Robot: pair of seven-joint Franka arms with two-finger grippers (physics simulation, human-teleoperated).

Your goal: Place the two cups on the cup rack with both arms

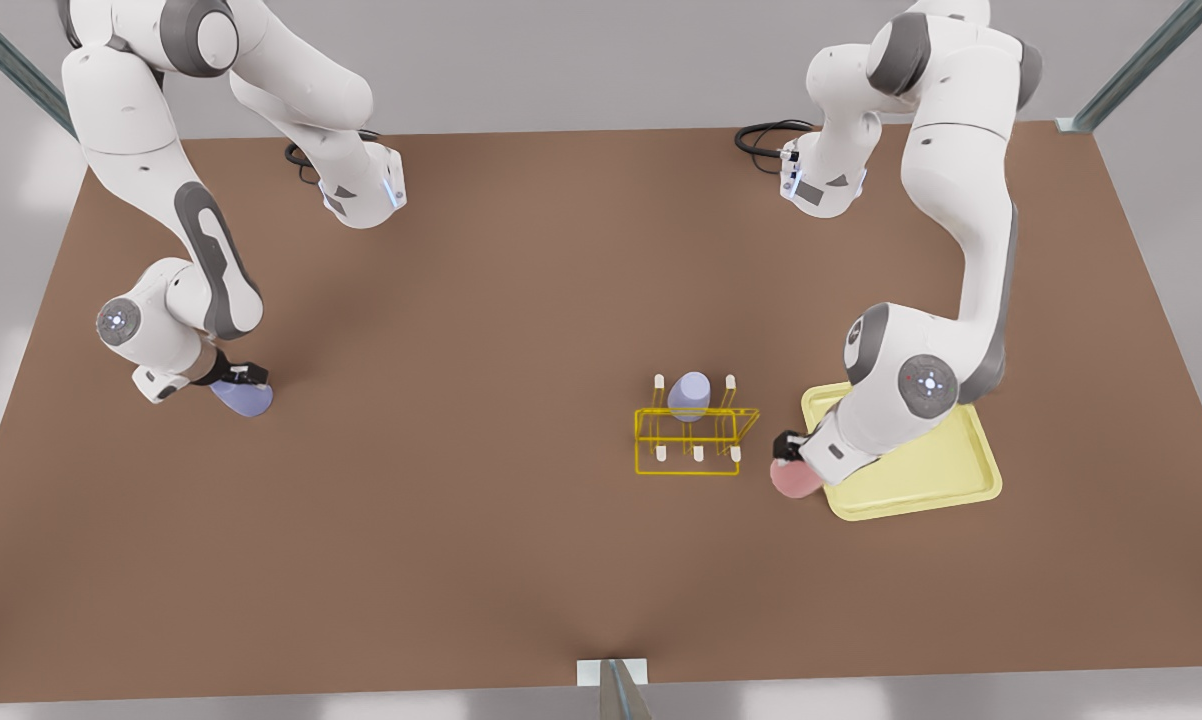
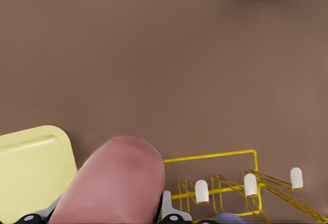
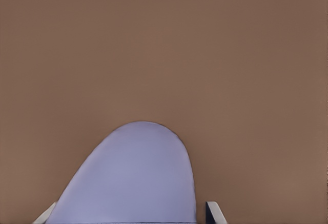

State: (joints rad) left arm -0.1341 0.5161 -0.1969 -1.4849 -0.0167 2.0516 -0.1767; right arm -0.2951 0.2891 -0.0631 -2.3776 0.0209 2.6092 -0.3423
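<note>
A small yellow wire rack [image 1: 696, 437] with white-tipped pegs stands on a brown bench [image 1: 521, 330], right of centre in the front view. One lavender cup [image 1: 689, 394] already sits upside down on a back peg, so that place is taken.

Just beside the rack, at its front-right corner in the front view, the left gripper [image 1: 791, 452] holds the pink cup [image 1: 795, 478], fingers closed on its sides. The cup is carried tilted, closed base leading, probably so its open mouth can be turned down over a free peg; the mouth itself is hidden. The left wrist view shows the pink cup [image 2: 110, 183] near the rack's white peg tips [image 2: 201, 190]. A pale yellow tray [image 1: 946, 470] lies just behind this arm.

Well apart, at the front view's left, the right gripper [image 1: 233, 378] grips the second lavender cup [image 1: 244, 398] between its fingers [image 3: 214, 212], held low over bare bench and tilted the same way, awaiting its trip to the rack.
</note>
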